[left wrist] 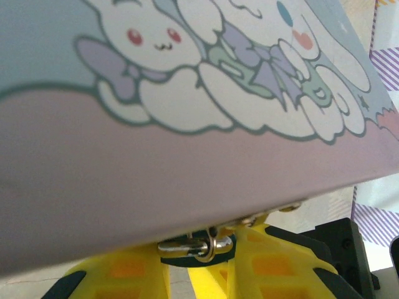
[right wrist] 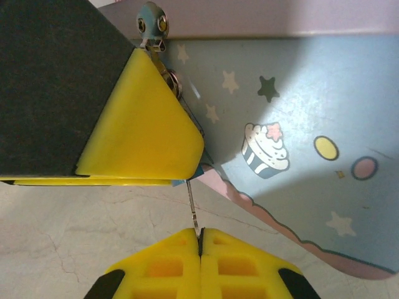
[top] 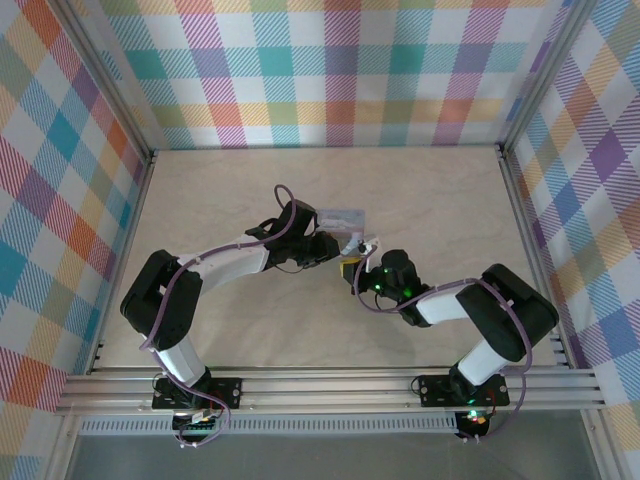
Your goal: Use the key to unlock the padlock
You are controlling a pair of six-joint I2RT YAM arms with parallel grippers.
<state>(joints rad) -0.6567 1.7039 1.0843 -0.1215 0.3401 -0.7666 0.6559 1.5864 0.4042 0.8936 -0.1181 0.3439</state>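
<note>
The padlock [left wrist: 198,248], tiny and dark blue-green with a silver shackle, hangs from the clasp of the pale blue cartoon tin [left wrist: 187,93]. My left gripper [left wrist: 199,265] is shut on its body, a yellow finger on each side. In the right wrist view my right gripper [right wrist: 201,240] is shut on the thin metal key [right wrist: 194,212]. The key's shaft points up to a blue sliver of the padlock [right wrist: 186,181] under the left arm's yellow finger [right wrist: 143,124]. From above, both grippers meet at the tin's near edge [top: 352,262]. The keyhole itself is hidden.
The tin [top: 338,216] lies mid-table, its metal hasp [right wrist: 153,25] at the front edge. Pale marbled tabletop [top: 250,190] stretches around it. Plaid walls enclose the left, back and right sides, and an aluminium rail [top: 330,385] runs along the near edge.
</note>
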